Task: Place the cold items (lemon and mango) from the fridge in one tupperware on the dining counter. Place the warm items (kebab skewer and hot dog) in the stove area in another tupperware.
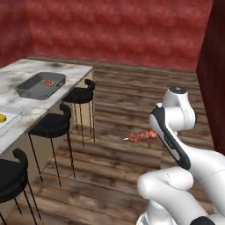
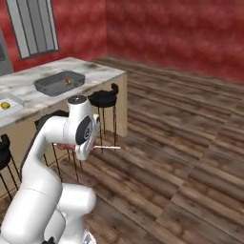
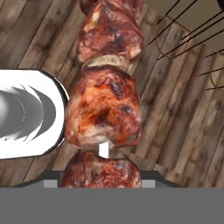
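Note:
The kebab skewer (image 3: 105,105), with chunks of browned meat on a pale stick, runs up the middle of the hand view, and my gripper (image 3: 105,183) is shut on it near its lower end. From the left base view the kebab skewer (image 1: 141,136) pokes out to the left of my forearm, above the wooden floor. Its bare stick (image 2: 108,147) shows in the right base view. On the dining counter (image 1: 74,70) a dark grey tupperware (image 1: 30,88) holds a small red and yellow item (image 1: 48,82). A white tupperware (image 1: 11,121) holds a yellow lemon (image 1: 2,117).
Three black bar stools (image 1: 50,125) (image 1: 81,94) (image 1: 11,176) stand along the counter's near side, between me and it. Wooden floor (image 2: 181,143) spreads out to the right, up to the red walls. A grey shuttered window (image 2: 33,26) is behind the counter.

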Motion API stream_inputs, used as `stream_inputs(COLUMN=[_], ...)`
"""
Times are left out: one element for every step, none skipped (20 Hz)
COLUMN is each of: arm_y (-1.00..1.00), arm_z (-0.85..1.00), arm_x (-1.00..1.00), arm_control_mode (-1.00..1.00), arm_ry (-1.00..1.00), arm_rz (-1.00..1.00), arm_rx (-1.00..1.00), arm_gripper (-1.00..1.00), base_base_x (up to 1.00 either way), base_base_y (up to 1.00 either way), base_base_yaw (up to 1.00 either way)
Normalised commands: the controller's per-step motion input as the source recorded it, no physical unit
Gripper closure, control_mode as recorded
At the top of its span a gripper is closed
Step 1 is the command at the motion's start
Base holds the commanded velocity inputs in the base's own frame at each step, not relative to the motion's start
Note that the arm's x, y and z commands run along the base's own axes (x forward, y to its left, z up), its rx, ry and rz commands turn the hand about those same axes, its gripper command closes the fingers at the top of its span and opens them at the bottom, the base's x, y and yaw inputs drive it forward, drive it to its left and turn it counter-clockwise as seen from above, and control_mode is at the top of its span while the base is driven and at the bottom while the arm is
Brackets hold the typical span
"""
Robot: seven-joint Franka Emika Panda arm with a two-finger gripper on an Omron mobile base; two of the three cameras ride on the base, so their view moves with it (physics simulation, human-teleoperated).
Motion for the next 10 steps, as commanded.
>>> stream_inputs(arm_y=[0.00, 0.00, 0.00, 0.00, 0.00, 0.00, 0.00, 0.00, 0.00, 0.00], arm_z=[0.00, 0.00, 0.00, 0.00, 0.00, 0.00, 0.00, 0.00, 0.00, 0.00], arm_x=[0.00, 0.00, 0.00, 0.00, 0.00, 0.00, 0.00, 0.00, 0.00, 0.00], arm_control_mode=[1.00, 1.00, 1.00, 1.00, 1.00, 1.00, 1.00, 1.00, 1.00, 1.00], arm_ry=[0.00, 0.00, 0.00, 0.00, 0.00, 0.00, 0.00, 0.00, 0.00, 0.00], arm_rz=[0.00, 0.00, 0.00, 0.00, 0.00, 0.00, 0.00, 0.00, 0.00, 0.00], arm_rx=[0.00, 0.00, 0.00, 0.00, 0.00, 0.00, 0.00, 0.00, 0.00, 0.00], arm_gripper=[1.00, 1.00, 1.00, 1.00, 1.00, 1.00, 1.00, 1.00, 1.00, 1.00], base_base_x=[1.00, 1.00, 1.00, 0.91, 0.81, 0.76, 0.77, 0.78, 0.78, 0.79], base_base_y=[-0.54, -0.53, -0.52, -0.52, -0.58, -0.63, -0.64, -0.62, -0.61, -0.59], base_base_yaw=[0.71, 0.72, 0.72, 0.72, 0.68, 0.65, 0.63, 0.64, 0.65, 0.65])
